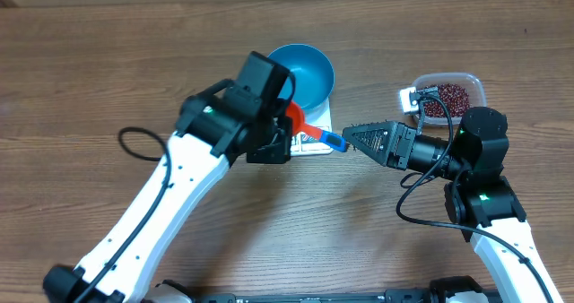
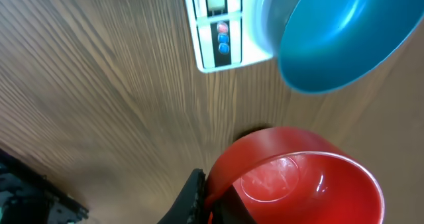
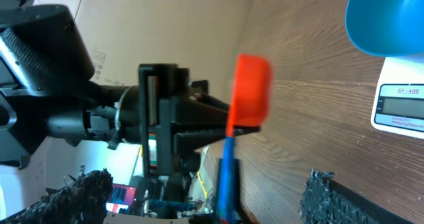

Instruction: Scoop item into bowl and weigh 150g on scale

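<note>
So the left gripper (image 1: 291, 134) is clamped shut on the scoop (image 1: 309, 128), a red cup on a blue handle, and holds it over the front edge of the scale (image 1: 325, 115). The handle end pokes out toward the right gripper (image 1: 354, 139). The right one has its jaws spread wide. In its wrist view the blue handle hangs between the two fuzzy black fingers (image 3: 73, 197) and touches neither. The blue bowl (image 1: 305, 74) is sitting on the scale, and from the left wrist camera its rim hangs out past the scale's edge, with the buttons and display just beside it. The beans (image 1: 446, 99) are a dark red pile in the clear tub (image 1: 475, 86), off to the right on the wooden table (image 1: 90, 70), behind the right arm and well apart from the bowl. The red cup faces the left wrist camera.
</note>
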Controlling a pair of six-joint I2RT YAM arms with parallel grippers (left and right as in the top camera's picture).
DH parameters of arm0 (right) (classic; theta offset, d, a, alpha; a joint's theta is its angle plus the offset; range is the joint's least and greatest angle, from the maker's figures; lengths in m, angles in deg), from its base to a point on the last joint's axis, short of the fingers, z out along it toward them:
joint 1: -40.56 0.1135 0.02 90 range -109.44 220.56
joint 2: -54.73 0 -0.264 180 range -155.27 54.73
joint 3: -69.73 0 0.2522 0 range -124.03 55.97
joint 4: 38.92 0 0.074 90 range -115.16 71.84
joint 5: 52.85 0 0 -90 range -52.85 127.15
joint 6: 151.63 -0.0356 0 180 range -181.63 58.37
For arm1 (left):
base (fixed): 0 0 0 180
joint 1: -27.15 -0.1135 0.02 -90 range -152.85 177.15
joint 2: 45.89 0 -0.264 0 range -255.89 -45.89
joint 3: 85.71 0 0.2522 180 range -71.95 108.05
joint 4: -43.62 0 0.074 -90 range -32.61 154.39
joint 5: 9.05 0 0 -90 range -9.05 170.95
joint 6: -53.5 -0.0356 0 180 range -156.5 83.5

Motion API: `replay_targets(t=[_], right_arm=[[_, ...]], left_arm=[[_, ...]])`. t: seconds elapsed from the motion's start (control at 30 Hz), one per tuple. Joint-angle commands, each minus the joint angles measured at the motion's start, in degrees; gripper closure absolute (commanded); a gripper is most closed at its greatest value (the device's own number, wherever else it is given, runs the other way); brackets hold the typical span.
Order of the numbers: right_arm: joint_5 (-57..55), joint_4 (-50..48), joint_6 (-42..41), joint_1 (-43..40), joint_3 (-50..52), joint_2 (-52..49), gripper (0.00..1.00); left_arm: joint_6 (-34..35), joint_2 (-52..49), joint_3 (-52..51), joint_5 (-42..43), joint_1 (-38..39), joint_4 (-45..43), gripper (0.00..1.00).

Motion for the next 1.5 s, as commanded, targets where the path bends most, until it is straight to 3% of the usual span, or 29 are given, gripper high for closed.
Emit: replay_targets(t=[0.0, 0.17, 0.43, 1.13, 1.47], right_arm=[[-0.6, 0.2, 0.1, 0.0, -1.4, 0.2, 0.07], [-1.0, 0.2, 0.1, 0.0, -1.4, 0.2, 0.17], [-1.9, 0.2, 0.0, 0.0, -1.4, 0.2, 0.21], [-2.1, 0.2, 0.0, 0.0, -1.4, 0.2, 0.59], [-2.1, 0.2, 0.0, 0.0, -1.4, 0.2, 0.6]], left_arm=[[0.8, -1.4, 0.7, 1.7, 1.3, -1.5, 0.96], [0.8, -1.6, 0.7, 1.5, 1.9, -3.5, 0.96], [0.8, -1.7, 0.7, 0.9, 3.3, -5.4, 0.96], [0.8, -1.9, 0.7, -2.9, 5.6, -8.5, 0.96], [0.8, -1.9, 0.7, -2.9, 5.9, -10.1, 0.96]])
